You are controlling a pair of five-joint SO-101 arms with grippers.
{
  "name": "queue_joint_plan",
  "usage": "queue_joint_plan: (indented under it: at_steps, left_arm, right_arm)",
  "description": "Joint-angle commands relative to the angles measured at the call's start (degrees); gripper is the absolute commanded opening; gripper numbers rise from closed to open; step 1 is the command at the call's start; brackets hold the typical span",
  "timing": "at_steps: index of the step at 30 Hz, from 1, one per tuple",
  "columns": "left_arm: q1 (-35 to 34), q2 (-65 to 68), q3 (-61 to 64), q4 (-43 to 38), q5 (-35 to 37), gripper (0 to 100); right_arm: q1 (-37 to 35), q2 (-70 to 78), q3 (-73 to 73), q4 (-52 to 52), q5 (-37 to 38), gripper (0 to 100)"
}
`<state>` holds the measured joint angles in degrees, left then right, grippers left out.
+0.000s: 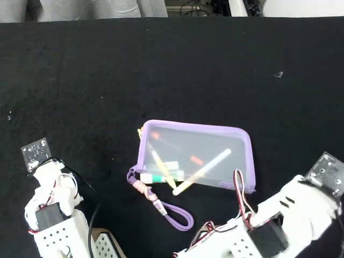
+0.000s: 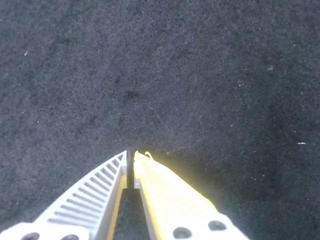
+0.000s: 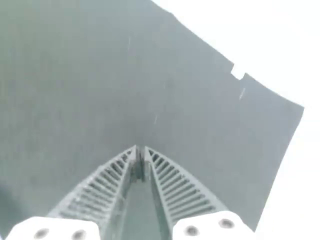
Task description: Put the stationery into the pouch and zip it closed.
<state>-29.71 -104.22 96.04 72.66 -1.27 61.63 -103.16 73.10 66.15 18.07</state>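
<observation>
Stationery point(image 1: 202, 171) dim through translucent pouch point(image 1: 193, 126) wall; left end effector point(image 2: 131, 156) and right end effector point(image 3: 140, 150) both clenched, empty

left arm point(image 1: 54, 210), right arm point(image 1: 293, 207) cut by lower edge; pouch point(image 1: 226, 141) zip unclear

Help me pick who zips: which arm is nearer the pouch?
Right. The right arm sits close by the pouch's near right corner; the left arm stands farther off, past its left end.
</observation>
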Motion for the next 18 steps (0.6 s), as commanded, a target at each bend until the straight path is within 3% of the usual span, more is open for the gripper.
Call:
queue_joint_plan:
  at_steps: [1,12,18]
  left_arm:
    - [-0.5,-0.1,1.4,0.3,0.4,3]
    - [-0.5,-0.1,1.4,0.3,0.4,3]
    - [-0.4,-0.1,1.4,0.3,0.5,3]
  right_arm:
    - [-1.9,-9.3,-8.7,-2.2,-0.3,1.1]
    - [-11.8,-9.3,-10.4,-3.8,0.1,1.1]
    - [-21.5,-5.0,-15.5,6.6,12.4,1.2]
